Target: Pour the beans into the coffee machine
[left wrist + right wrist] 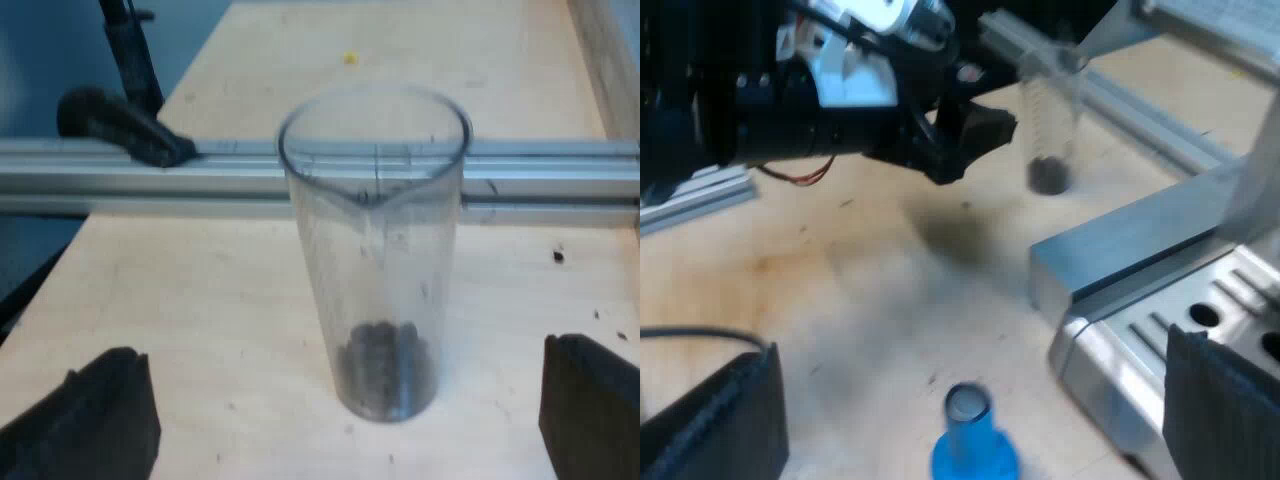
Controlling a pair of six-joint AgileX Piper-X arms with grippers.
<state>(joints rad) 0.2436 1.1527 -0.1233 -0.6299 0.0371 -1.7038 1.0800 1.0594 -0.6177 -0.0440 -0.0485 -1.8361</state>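
On the bench, at twelve o'clock of the left tool, the glass stands upright between its spread jaws, untouched, with beans at its bottom. Beside the coffee machine, the right tool hangs spread wide over the blue tamper.

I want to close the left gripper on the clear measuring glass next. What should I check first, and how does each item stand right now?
1. Clear plastic measuring glass stands upright on the pale wooden table: ok.
2. Dark beans lie in its bottom: ok.
3. Left gripper is open, with one black finger on each side of the glass and neither touching it: ok.
4. Glass centred between those fingers: not ok, it sits somewhat nearer one finger.
5. Right gripper is open above the blue tamper, apart from the glass: ok.
6. Free way from the glass to the silver espresso machine: cannot tell.
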